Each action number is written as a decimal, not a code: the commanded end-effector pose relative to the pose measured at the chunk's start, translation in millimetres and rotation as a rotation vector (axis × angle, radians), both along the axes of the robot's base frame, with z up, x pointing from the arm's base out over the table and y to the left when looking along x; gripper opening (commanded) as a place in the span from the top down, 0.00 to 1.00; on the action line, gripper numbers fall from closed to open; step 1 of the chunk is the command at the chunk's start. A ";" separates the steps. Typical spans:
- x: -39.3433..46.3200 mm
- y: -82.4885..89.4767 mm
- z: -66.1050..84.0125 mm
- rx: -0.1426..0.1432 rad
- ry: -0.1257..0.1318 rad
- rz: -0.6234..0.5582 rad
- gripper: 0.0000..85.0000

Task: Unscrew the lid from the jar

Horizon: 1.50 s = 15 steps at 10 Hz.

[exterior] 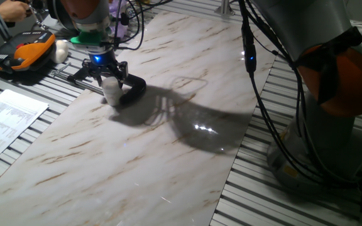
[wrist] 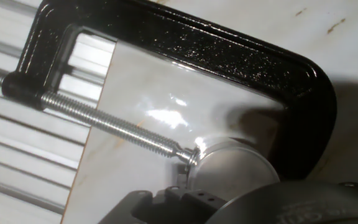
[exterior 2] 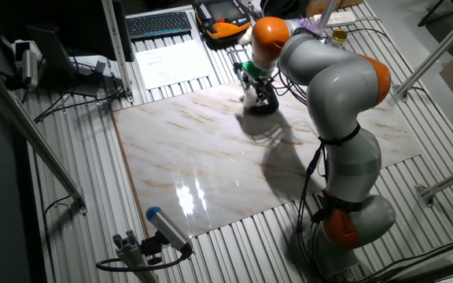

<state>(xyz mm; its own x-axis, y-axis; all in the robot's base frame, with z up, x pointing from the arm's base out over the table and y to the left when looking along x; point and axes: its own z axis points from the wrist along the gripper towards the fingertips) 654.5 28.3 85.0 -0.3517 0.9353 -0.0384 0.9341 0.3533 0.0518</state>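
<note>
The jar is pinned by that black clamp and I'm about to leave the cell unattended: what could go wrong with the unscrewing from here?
1. The black C-clamp holds the jar only between its screw tip and frame; twisting might spin the jar loose.
2. The gripper grips the jar right beside the clamp, so its jaws could strike the clamp frame.
3. The clamp sits near the marble slab edge and might shift.

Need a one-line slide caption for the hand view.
Black C-clamp lying on the marble table, its screw pressing the jar against the frame.
</note>
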 end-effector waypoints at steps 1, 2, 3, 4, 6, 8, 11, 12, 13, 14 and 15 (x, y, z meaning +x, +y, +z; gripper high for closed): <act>-0.3 -0.5 0.2 0.000 -0.001 0.011 0.40; -0.3 -0.6 0.2 -0.003 -0.002 0.030 0.40; -0.3 -0.6 0.4 -0.007 -0.004 0.058 0.40; -0.3 -0.5 0.8 -0.013 -0.003 0.083 0.40; -0.4 -0.6 1.1 -0.017 -0.003 0.121 0.40; -0.5 -0.6 0.9 -0.002 -0.007 0.138 0.40; -0.4 -0.4 1.9 -0.003 -0.007 0.198 0.40; -0.3 -0.3 2.2 -0.009 -0.005 0.210 0.40; -0.3 -0.3 2.5 -0.013 -0.003 0.211 0.40; -0.3 -0.3 2.6 -0.011 -0.002 0.214 0.40; -0.4 -0.3 2.7 -0.004 -0.004 0.218 0.40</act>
<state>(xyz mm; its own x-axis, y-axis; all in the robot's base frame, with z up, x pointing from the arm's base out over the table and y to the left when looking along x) 654.1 28.0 87.7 -0.5448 0.8374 -0.0445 0.8357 0.5466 0.0535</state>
